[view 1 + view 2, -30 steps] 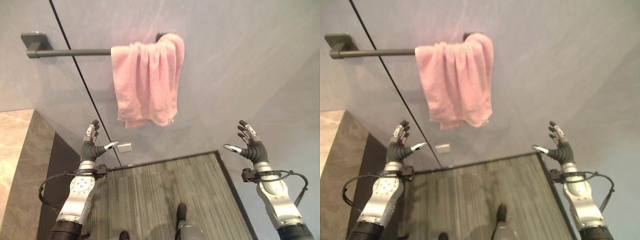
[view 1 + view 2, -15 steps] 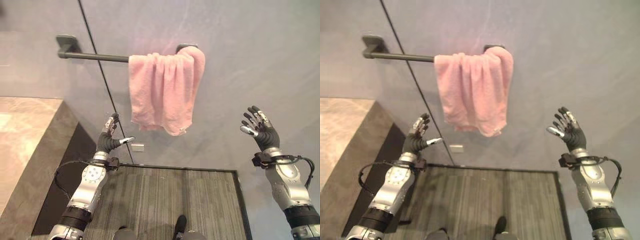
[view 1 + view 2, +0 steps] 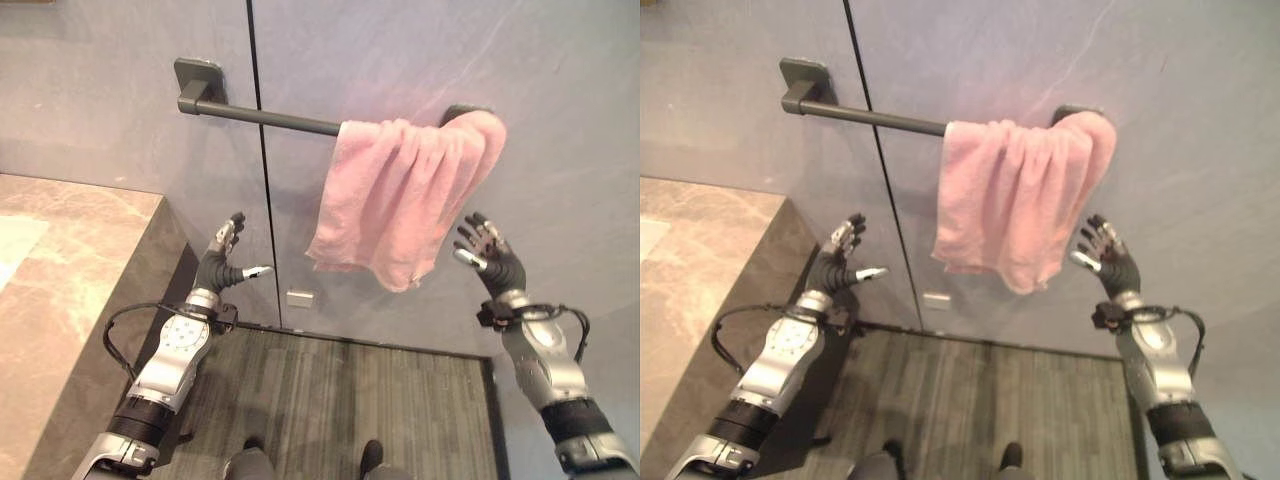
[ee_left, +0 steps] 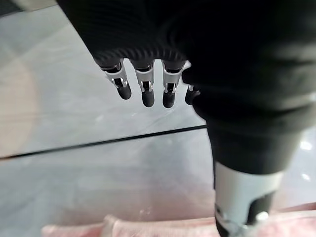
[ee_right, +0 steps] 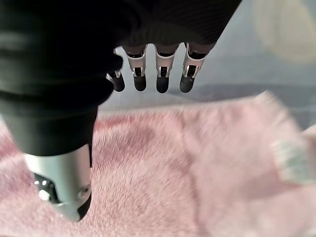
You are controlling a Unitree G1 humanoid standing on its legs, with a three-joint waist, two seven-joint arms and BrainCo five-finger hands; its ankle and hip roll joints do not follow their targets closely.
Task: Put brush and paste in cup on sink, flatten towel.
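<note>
I am viewing a grey wall [image 3: 560, 90] with a marble counter [image 3: 60, 270] running along its left side. A dark bar [image 3: 270, 115] is mounted on the wall, and the pink towel [image 3: 410, 200] is hanging bunched over the bar's right end, its folds crowded together. I am holding my right hand [image 3: 490, 262] raised just beside the towel's lower right edge, fingers spread and straight, gripping nothing. I am holding my left hand [image 3: 222, 266] raised near the wall seam, well apart from the towel, fingers extended and empty.
</note>
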